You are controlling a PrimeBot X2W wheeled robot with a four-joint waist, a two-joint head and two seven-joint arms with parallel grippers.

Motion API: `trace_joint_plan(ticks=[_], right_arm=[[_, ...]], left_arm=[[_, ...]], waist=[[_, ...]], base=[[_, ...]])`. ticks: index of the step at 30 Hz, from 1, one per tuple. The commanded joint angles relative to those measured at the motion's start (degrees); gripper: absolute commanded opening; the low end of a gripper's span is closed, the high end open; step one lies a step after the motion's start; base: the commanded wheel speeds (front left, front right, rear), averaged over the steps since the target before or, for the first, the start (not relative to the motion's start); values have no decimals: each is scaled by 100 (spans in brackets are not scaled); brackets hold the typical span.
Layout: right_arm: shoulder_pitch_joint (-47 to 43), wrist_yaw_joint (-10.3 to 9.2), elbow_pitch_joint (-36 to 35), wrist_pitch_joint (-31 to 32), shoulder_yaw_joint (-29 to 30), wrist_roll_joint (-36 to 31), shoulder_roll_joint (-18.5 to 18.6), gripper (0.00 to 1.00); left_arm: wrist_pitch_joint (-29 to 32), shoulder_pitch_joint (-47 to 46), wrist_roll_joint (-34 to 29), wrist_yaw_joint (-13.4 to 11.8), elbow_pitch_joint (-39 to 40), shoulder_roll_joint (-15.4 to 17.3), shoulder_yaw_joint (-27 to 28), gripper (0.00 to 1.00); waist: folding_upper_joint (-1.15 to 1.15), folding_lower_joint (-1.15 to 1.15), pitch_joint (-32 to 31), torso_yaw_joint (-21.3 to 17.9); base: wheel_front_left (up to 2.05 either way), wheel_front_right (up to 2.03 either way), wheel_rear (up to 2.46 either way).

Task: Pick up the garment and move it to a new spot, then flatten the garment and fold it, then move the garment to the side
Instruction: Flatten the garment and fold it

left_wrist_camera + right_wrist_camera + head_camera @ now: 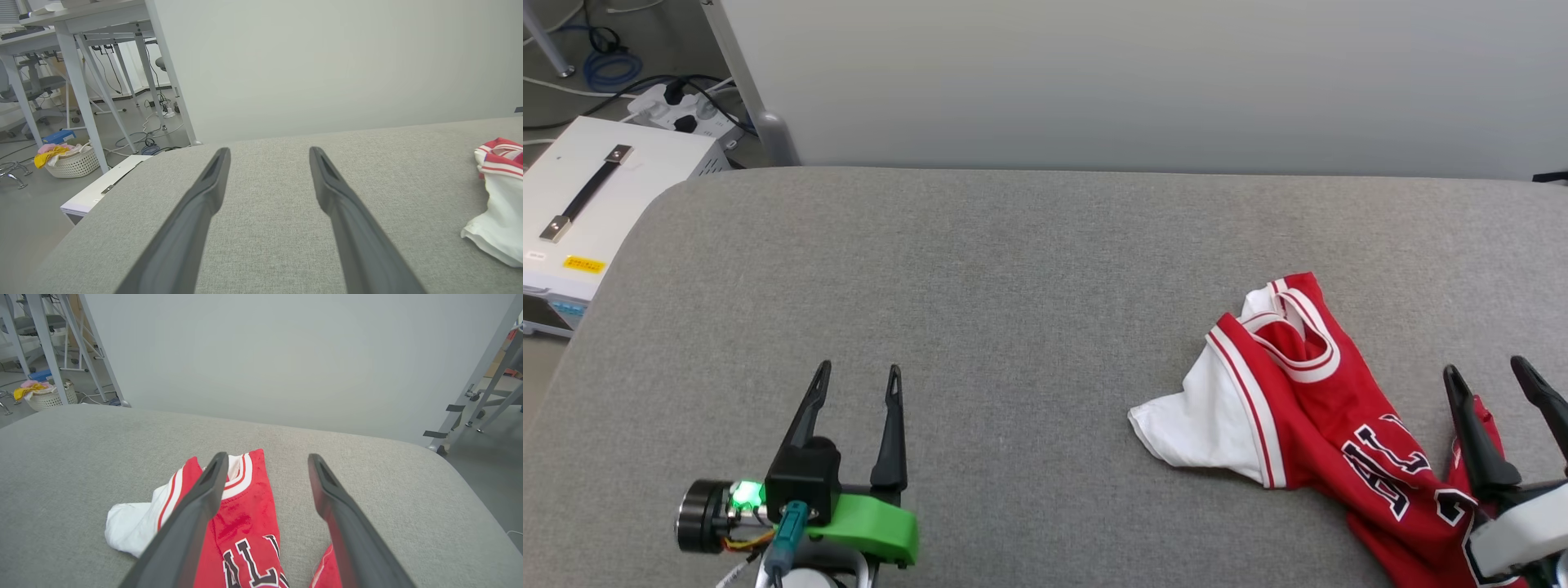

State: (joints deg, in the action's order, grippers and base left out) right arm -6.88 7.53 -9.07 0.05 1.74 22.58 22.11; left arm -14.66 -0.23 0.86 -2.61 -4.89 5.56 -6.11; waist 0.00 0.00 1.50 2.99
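Note:
The garment [1307, 408] is a red jersey with a white sleeve, striped trim and black letters. It lies crumpled on the right of the grey padded table [1013, 269]. My right gripper [1494, 367] hovers open over its lower right part; in the right wrist view the garment [245, 514] lies between and under the spread fingers [204, 490], gripper [267, 457]. My left gripper [859, 369] stands open at the lower left, far from the cloth and holding nothing. From the left wrist, the gripper [269, 150] points across bare table, with the garment [498, 196] at the right edge.
A white equipment box [588, 204] with a black handle stands left of the table, beside a power strip and cables [678, 106]. A pale wall runs behind the table. A laundry basket [69, 161] and desk legs stand on the floor to the left.

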Motion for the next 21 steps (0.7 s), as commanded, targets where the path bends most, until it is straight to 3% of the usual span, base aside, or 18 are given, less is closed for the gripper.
trace_joint_plan(ticks=[1,8,12,21], right_arm=[[118,-4,-120,-181,-3,-183,-174,100],[116,-4,-241,-683,-217,-726,-747,100],[153,-4,-218,-760,-307,-875,-871,100],[522,-4,-108,-843,-449,-1026,-876,100]], left_arm=[[-34,-172,-66,96,39,91,-32,100],[-34,-1088,20,751,-119,476,-329,100],[239,-1868,258,982,-568,815,-859,100],[2581,-3833,2348,1008,-652,1810,-3337,100]], waist=[[0,0,8,9],[0,0,140,-45],[0,0,270,-172],[0,0,724,-562]], base=[[0,0,0],[0,0,0],[0,0,0],[0,0,0]])
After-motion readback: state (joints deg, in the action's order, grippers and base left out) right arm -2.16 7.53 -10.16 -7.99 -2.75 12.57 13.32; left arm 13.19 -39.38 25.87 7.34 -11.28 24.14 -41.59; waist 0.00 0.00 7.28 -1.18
